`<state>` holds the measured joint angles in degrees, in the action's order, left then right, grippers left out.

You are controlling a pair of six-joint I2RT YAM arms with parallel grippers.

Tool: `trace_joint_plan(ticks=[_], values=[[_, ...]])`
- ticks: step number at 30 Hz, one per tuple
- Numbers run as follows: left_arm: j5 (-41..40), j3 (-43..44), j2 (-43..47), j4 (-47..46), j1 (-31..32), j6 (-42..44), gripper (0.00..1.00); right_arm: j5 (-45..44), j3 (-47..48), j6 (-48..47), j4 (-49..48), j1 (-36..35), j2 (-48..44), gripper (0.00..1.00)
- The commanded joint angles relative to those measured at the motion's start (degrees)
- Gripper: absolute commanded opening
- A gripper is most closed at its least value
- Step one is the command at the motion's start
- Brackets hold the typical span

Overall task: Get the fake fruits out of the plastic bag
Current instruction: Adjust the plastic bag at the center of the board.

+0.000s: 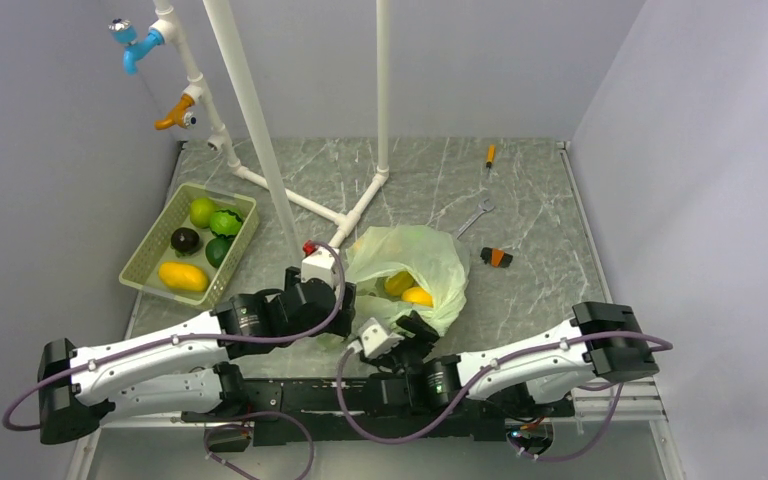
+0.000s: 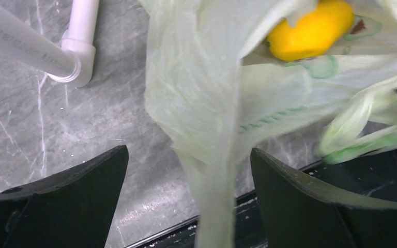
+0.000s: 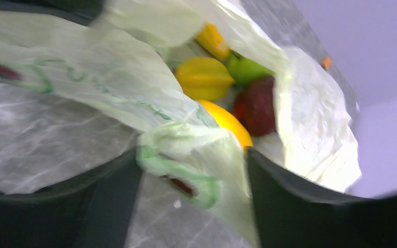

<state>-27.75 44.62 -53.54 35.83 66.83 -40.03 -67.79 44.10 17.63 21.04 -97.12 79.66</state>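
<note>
The pale-green plastic bag point(image 1: 415, 262) lies crumpled mid-table, its mouth toward the arms. Several fake fruits show inside it: a yellow ribbed one point(image 3: 204, 77), a green one point(image 3: 248, 70), a dark red one point(image 3: 256, 106) and an orange-yellow one point(image 3: 227, 121), the last also seen in the left wrist view point(image 2: 310, 31). My left gripper point(image 2: 188, 152) is open at the bag's left edge, a hanging strip of film between its fingers untouched. My right gripper point(image 3: 192, 157) stands open at the bag's near rim, a folded green handle point(image 3: 178, 165) lying between its fingers.
A pale-green slotted basket point(image 1: 148, 235) at the left holds green, dark and yellow fruits. A white pipe frame point(image 1: 260, 140) rises behind the bag. A wrench point(image 1: 472, 220), a screwdriver point(image 1: 490, 155) and a small black-orange tool point(image 1: 497, 257) lie to the right.
</note>
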Motion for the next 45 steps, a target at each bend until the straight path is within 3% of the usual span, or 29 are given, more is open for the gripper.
trace_joint_plan(ticks=[1,4,5,6,7,8,10,13,16,20,25,29,35,36,41,43,45], values=[[1.04,-2.68,-0.85,-3.83,-2.62,-2.71,0.88,-14.03,5.35,33.74,28.98,-0.19,-3.84,0.48],[-0.21,-4.15,-2.07,-3.78,-3.86,-4.01,0.73,-13.84,7.61,65.05,55.09,-0.22,-7.05,0.13],[-0.81,-4.45,-2.43,-3.57,-4.11,-4.34,0.64,-13.10,7.87,71.65,60.16,-0.31,-8.13,0.03],[-1.62,-4.76,-2.75,-3.17,-4.50,-4.66,0.52,-12.21,7.93,76.65,63.57,-0.59,-9.56,0.00],[-2.60,-4.91,-2.76,-2.40,-4.88,-5.11,0.36,-10.82,7.84,77.48,64.41,-0.93,-11.15,0.00],[-3.57,-5.04,-2.42,-1.21,-5.39,-5.29,0.27,-9.43,7.47,75.34,62.75,-1.19,-13.34,0.00],[-3.87,-5.66,-0.80,-0.81,-6.78,-4.19,0.19,-5.25,5.62,61.76,50.57,-1.33,-19.30,0.00],[-2.28,-6.60,2.72,-1.33,-8.72,-1.91,0.14,4.48,-0.62,40.34,28.29,0.49,-33.07,0.00],[-0.49,-7.57,6.25,-1.74,-9.58,-0.14,0.10,13.75,-6.51,33.50,17.24,6.03,-46.23,0.00],[0.15,-8.76,9.29,-0.62,-10.64,0.36,0.02,15.99,-5.63,38.93,24.99,10.60,-50.96,0.00],[-1.05,-8.87,11.00,3.62,-11.78,-0.25,0.02,11.00,-0.24,48.62,39.11,10.65,-44.13,0.00],[-0.58,-7.26,13.17,6.45,-12.15,1.56,0.05,7.72,3.28,46.88,42.44,10.62,-43.36,0.00],[-1.09,-6.22,13.02,8.57,-12.38,2.91,0.04,2.54,8.97,50.21,52.47,10.63,-51.65,0.00],[-1.04,-6.54,13.00,8.26,-12.44,2.86,0.04,2.79,9.18,50.27,52.57,10.64,-52.99,0.01],[-0.46,-7.70,12.74,6.21,-12.81,2.81,0.03,8.59,6.72,39.21,43.18,10.63,-56.23,0.24],[0.11,-7.56,12.43,5.81,-12.86,3.09,0.02,9.92,8.23,38.08,43.62,10.62,-55.81,0.41],[1.47,-7.27,12.32,4.88,-12.86,3.93,0.01,13.51,9.11,30.13,39.06,10.57,-55.55,0.61]])
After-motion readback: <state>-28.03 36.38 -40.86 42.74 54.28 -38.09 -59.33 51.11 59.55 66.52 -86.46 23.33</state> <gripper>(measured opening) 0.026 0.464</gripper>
